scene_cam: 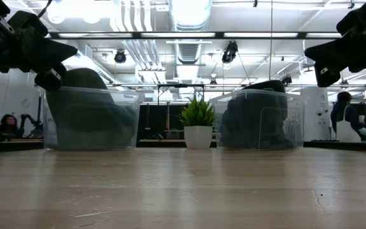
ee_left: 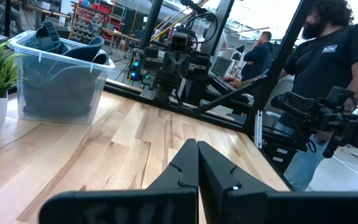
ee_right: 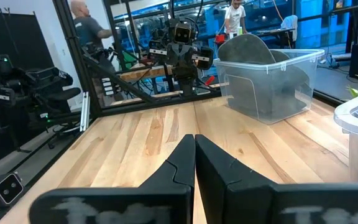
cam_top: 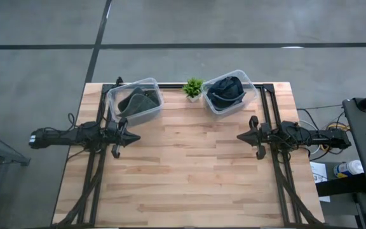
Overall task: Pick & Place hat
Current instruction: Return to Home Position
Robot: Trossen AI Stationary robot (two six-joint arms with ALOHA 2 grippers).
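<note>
Two clear plastic bins stand on their bases at the table's far edge. The left bin (cam_top: 135, 100) (scene_cam: 91, 119) (ee_right: 267, 81) holds a grey-green hat (cam_top: 138, 102) (ee_right: 248, 50). The right bin (cam_top: 230, 92) (scene_cam: 258, 119) (ee_left: 58, 78) holds a dark blue hat (cam_top: 226, 90) (ee_left: 48, 37). My left gripper (cam_top: 135, 137) (ee_left: 197, 152) hovers shut over the table's left side, pointing right, just near of the left bin. My right gripper (cam_top: 240, 136) (ee_right: 195, 146) hovers shut at the right side, pointing left. Neither touches anything.
A small potted green plant (cam_top: 193, 88) (scene_cam: 197, 122) stands between the two bins at the far edge. The bare wooden tabletop (cam_top: 189, 165) stretches between and in front of the grippers. People and equipment show in the room beyond the table.
</note>
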